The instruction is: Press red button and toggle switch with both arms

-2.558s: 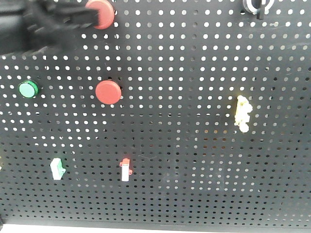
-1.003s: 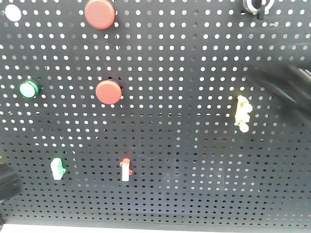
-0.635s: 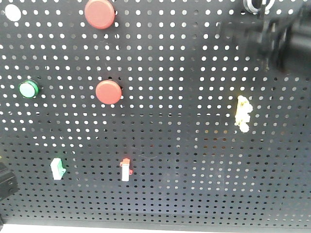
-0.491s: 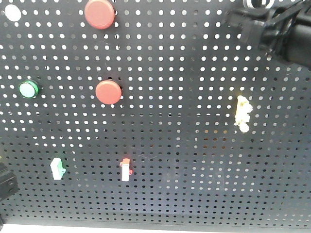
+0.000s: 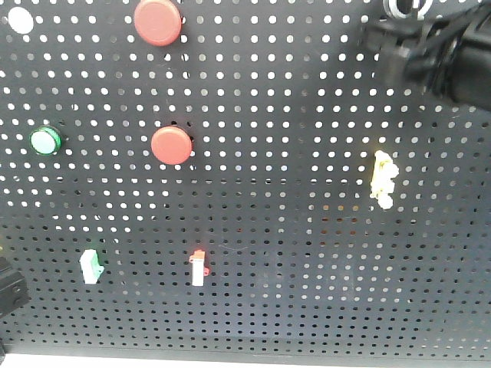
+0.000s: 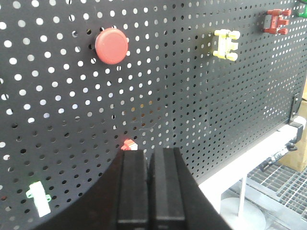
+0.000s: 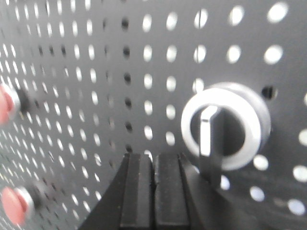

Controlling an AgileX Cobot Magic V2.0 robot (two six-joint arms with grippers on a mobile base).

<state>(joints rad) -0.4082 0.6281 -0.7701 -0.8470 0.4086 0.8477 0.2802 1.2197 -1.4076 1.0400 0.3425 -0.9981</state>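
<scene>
Black perforated pegboard is filling the front view, standing upright and carrying every control. Two red buttons are sitting left of centre, the upper red button at the top edge and the lower red button directly beneath it, well apart. The toggle switch is sitting at the top right, cut by the frame; in the right wrist view its silvery-white ring is encircling a short lever that is pointing down. The right end effector is hovering just beside and below the switch with its two fingers pressed together and gripping nothing; whether it is touching the lever cannot be told. In the front view it is showing as a dark blurred mass directly under the switch. The left end effector is likewise sitting fully closed and empty, low on the board, well below the lower red button and well away from a small red clip. A green button, a yellow clip and a green-and-white clip are also hanging on the board.
</scene>
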